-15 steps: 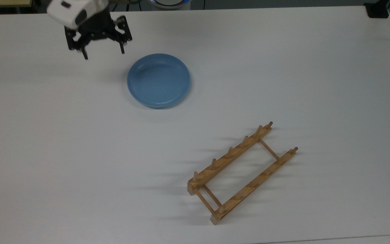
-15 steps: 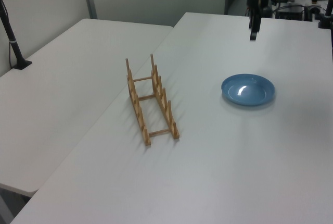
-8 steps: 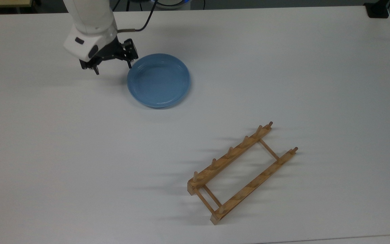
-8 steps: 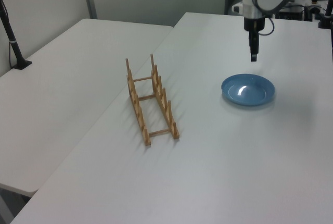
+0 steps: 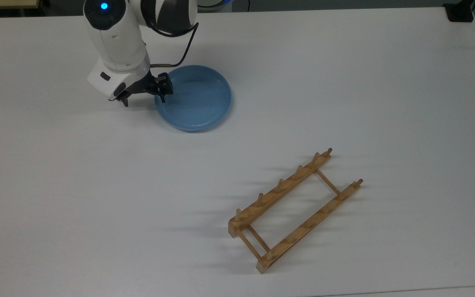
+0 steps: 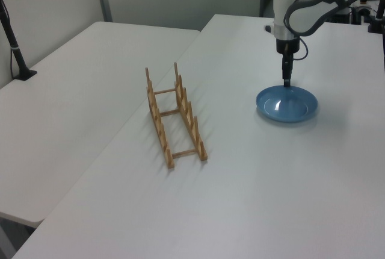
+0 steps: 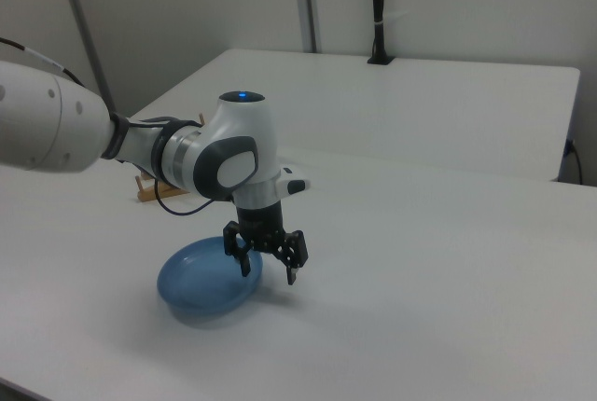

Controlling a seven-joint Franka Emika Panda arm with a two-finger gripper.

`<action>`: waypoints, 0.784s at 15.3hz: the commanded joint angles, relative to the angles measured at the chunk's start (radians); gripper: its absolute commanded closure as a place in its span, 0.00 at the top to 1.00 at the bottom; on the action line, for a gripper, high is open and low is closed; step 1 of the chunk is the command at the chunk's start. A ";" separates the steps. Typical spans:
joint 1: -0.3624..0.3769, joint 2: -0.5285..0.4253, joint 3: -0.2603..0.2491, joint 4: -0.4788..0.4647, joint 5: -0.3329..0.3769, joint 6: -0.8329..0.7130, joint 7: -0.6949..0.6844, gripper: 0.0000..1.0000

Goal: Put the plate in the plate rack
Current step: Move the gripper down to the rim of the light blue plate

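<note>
The light-blue plate [image 5: 196,99] lies flat on the white table [image 5: 344,82], toward the top view's upper left. My gripper [image 5: 144,100] is open and straddles the plate's rim on the top view's left side, one finger over the plate's inside and the other outside the rim. In the right view the gripper [image 7: 268,271] hangs open over the right edge of the plate [image 7: 203,282]. The wooden plate rack [image 5: 293,208] stands empty at the top view's lower right, well apart from the plate. In the left view the plate rack [image 6: 173,117] is left of the plate [image 6: 287,104].
A second white table [image 6: 72,114] adjoins on the left view's left. A black post [image 6: 15,45] stands on it. A black stand [image 5: 460,12] sits at the top view's upper right corner.
The arm has come down and moved toward the plate, from above the bare table beside it to straddling its rim. Plate and rack have not moved.
</note>
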 commanded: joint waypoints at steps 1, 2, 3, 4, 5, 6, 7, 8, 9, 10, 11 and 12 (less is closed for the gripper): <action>0.015 -0.006 0.001 -0.009 0.016 0.018 0.058 0.75; 0.015 -0.005 0.002 -0.008 0.016 0.018 0.079 0.61; 0.015 -0.005 0.004 -0.009 0.016 0.018 0.101 0.49; 0.021 -0.003 0.004 -0.009 0.016 0.019 0.122 0.33; 0.032 -0.003 0.004 -0.009 0.016 0.019 0.144 0.22; 0.035 -0.002 0.004 -0.009 0.016 0.019 0.160 0.15; 0.036 -0.002 0.005 -0.008 0.016 0.021 0.167 0.12; 0.038 -0.002 0.005 -0.008 0.016 0.021 0.170 0.08; 0.038 -0.002 0.010 -0.008 0.016 0.021 0.173 0.07; 0.038 -0.002 0.016 -0.008 0.016 0.021 0.173 0.03; 0.038 0.000 0.023 -0.008 0.016 0.021 0.173 0.00; 0.038 -0.002 0.027 -0.008 0.016 0.021 0.173 0.00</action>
